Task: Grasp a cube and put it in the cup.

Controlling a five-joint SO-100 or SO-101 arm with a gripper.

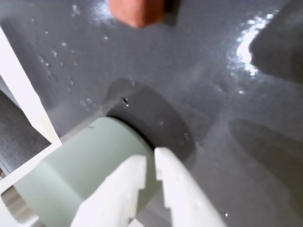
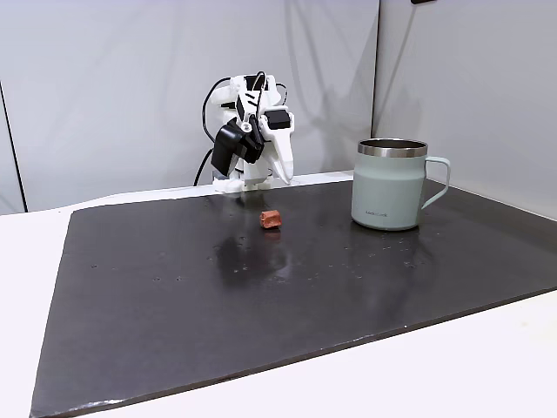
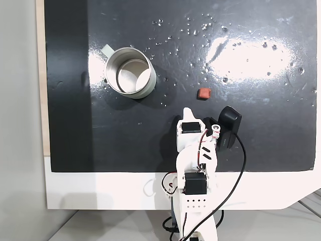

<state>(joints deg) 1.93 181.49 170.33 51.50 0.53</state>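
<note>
We see a dark, glossy mat (image 2: 261,305) lying on a white desk (image 2: 487,366), speckled with small bright droplets and backed by pale grey wall panels. The arm (image 3: 193,165) is folded low at the mat's rear edge in a fixed view, its tool (image 1: 150,158) pointing down at the mat with the white jaws nearly shut and nothing between them. The cube (image 2: 271,219) lies on the mat near the tool, apart from it. The cup (image 2: 392,185) stands upright well to the right in that view, handle turned away from the arm. We find wide bare mat toward the front edge.
</note>
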